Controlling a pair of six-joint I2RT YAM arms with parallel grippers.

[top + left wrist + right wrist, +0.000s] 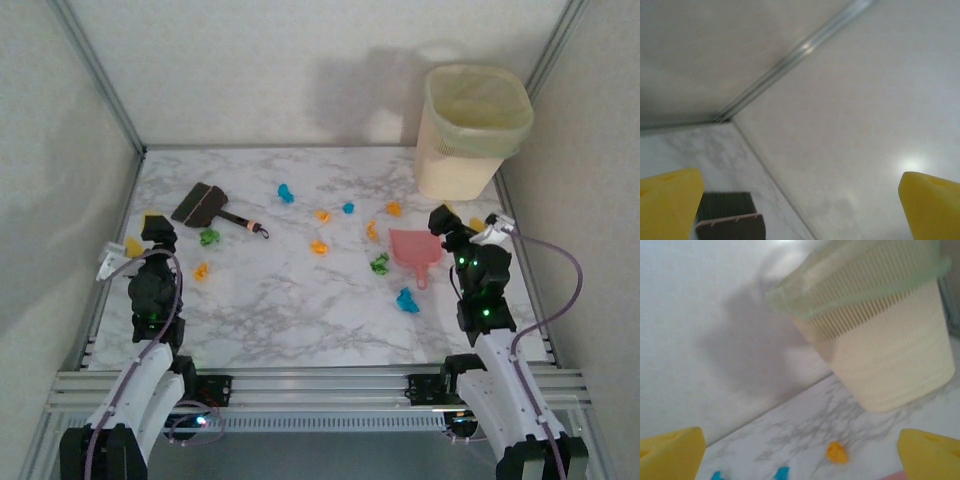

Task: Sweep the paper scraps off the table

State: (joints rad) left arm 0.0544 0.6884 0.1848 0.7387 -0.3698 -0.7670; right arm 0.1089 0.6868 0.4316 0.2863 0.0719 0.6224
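Jaws gape wide on both arms, the brush just ahead of the left one, handle pointing right toward the scattered paper scraps.

Table: marble-look top, smooth, faint sheen. Rail along near edge: bare metal, grooved, kinda brushed. Paper scraps: crumpled paper, matt. Dustpan: pink plastic, smooth. Brush: dark bristles in fine rows, dull. Bin at far right corner: cream plastic, ribbed walls, thin pale-green film liner over rim. Walls: matt off-white. Left gripper fingers: matt yellow, plastic by look.
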